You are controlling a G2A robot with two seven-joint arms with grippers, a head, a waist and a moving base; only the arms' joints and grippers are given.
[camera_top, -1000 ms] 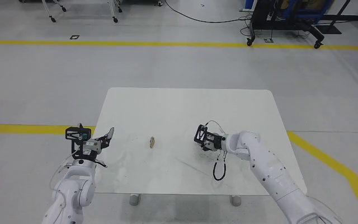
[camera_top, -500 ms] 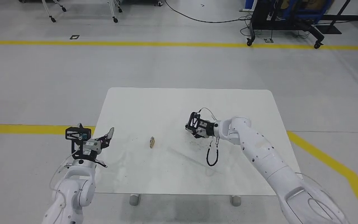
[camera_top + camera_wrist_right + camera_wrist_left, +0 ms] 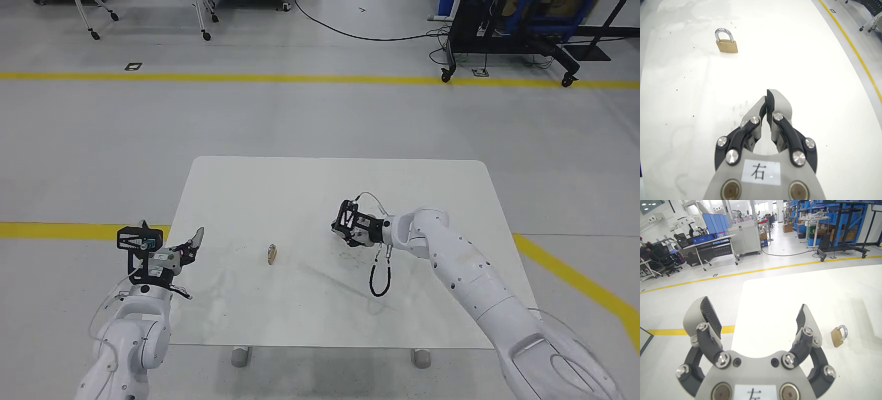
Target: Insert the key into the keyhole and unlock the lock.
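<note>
At the table's (image 3: pixel 330 190) left edge the left gripper (image 3: pixel 753 304) hangs with its ribbed pads (image 3: pixel 710 315) spread wide and nothing between them, facing the far side of the table with the lock off to its right, placed, by the look of it, to steady the lock body when called on; a little right of it, well apart from both arms, the brass padlock (image 3: pixel 727 46) rests on the bare white top, left of the middle and toward the near side, its steel shackle (image 3: pixel 723 31) seated in the body at both legs, so it reads as locked; the keyhole cannot be seen from any angle; farther right, near the table's middle, the right gripper (image 3: pixel 767 94) is held low over the surface, aimed left at the padlock with its pads pressed together; whether a key is pinched between them cannot be told, and no key can be made out; a black cable (image 3: pixel 380 280) loops down from the right arm on its near side; the insertion is judged not yet begun.
</note>
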